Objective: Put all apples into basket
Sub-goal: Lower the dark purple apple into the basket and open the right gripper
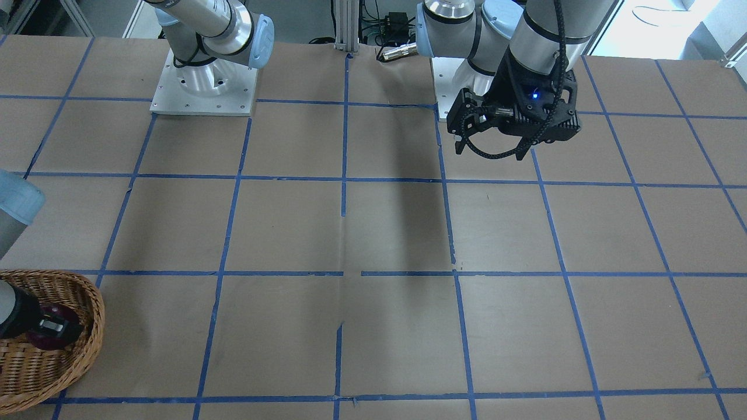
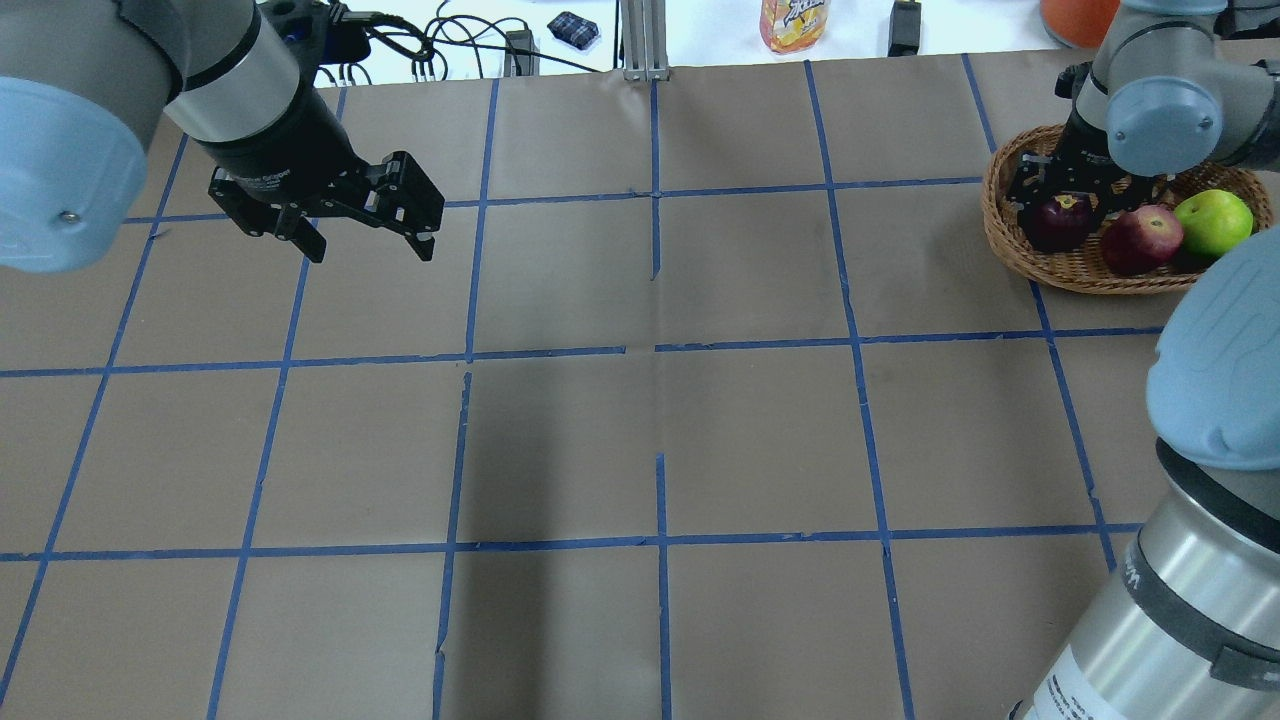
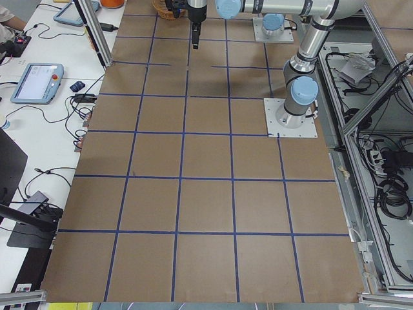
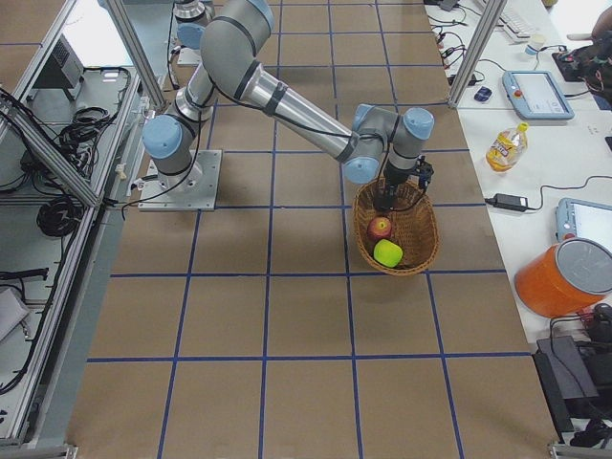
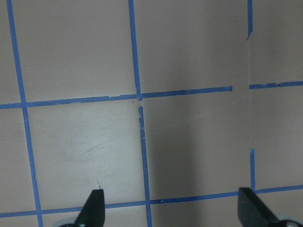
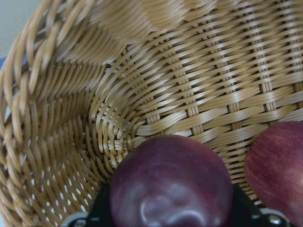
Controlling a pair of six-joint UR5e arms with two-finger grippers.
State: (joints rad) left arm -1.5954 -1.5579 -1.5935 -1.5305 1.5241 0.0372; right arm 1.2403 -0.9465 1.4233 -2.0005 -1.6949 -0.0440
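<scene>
The wicker basket stands at the far right of the table. It also shows in the front view and the right view. The red apple and the lime green apple lie in it. My right gripper reaches down into the basket, opening to release the dark maroon apple, which sits low against the weave. In the right wrist view the maroon apple fills the gap between the fingers, with the red apple beside it. My left gripper hangs open and empty over bare table.
A juice bottle, an orange bucket and cables lie beyond the far table edge. The two arm bases stand at the robot's side of the table. The table is brown paper with blue tape lines.
</scene>
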